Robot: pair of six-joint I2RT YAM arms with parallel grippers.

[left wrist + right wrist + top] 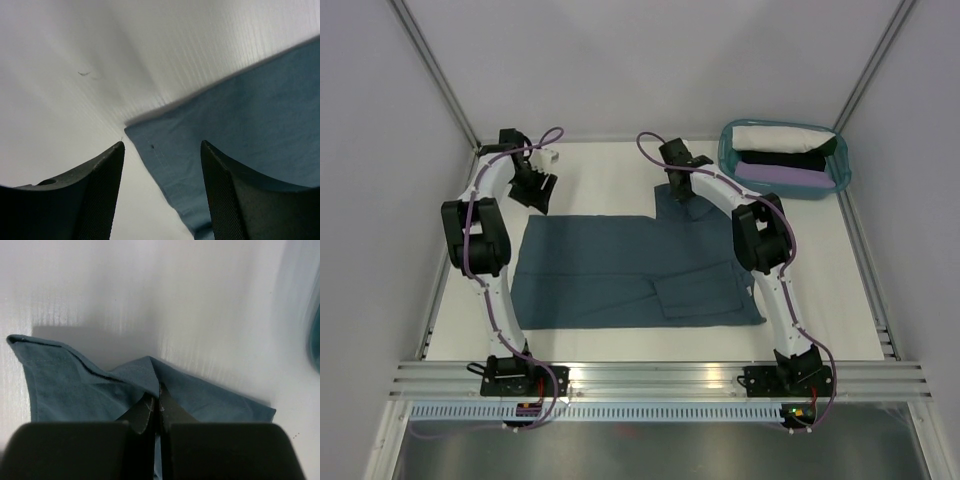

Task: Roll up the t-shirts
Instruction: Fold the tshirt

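my right gripper [682, 188] is pinched together on a raised fold of the slate-blue t-shirt [620, 270], at the patch of cloth that juts out from its far right edge. in the right wrist view the fabric peaks up into my closed jaws [159, 390], and a stitched hem runs along the loose flap to the left.

my left gripper [533, 188] hangs over the shirt's far left corner with its jaws apart and nothing in them. from the left wrist the corner [150, 145] sits between my two dark, finely textured fingers [235, 195], with a straight seam running down its edge. i cannot tell whether the tips touch the cloth.

the shirt lies spread between my two arms on the white table [600, 170]. it is soft, matte cotton, mostly flat, roughly rectangular, with a folded-over layer near its near right side and a few shallow creases. the table surface shows fine ribbed lines.

at the far right corner stands a teal plastic basket [841, 172], close beside the shirt, holding a white bundle [775, 138], a black one [785, 160] and a purple one [785, 178].
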